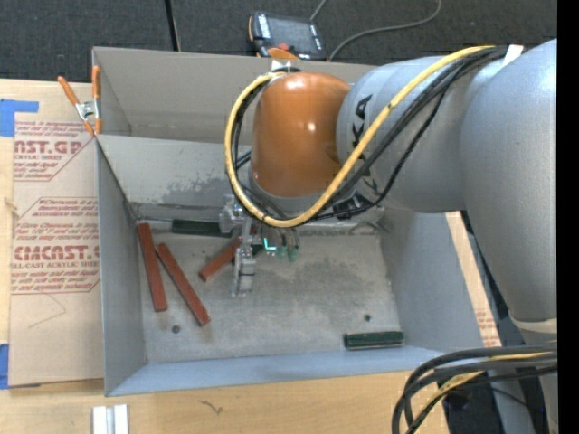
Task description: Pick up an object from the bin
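My gripper [242,274] hangs low over the bin floor, left of the middle, under the arm's orange cover. A short red-brown stick [215,266] lies slanted just to its left, its upper end reaching right up to the gripper. Whether that end is touched or held is hidden. A dark green bar [194,227] lies along the back wall, just behind and to the left of the gripper.
Two long red-brown sticks [151,268] [182,284] lie side by side on the floor at the left. Another dark green bar [373,339] rests near the front right corner. The arm covers the bin's back right part.
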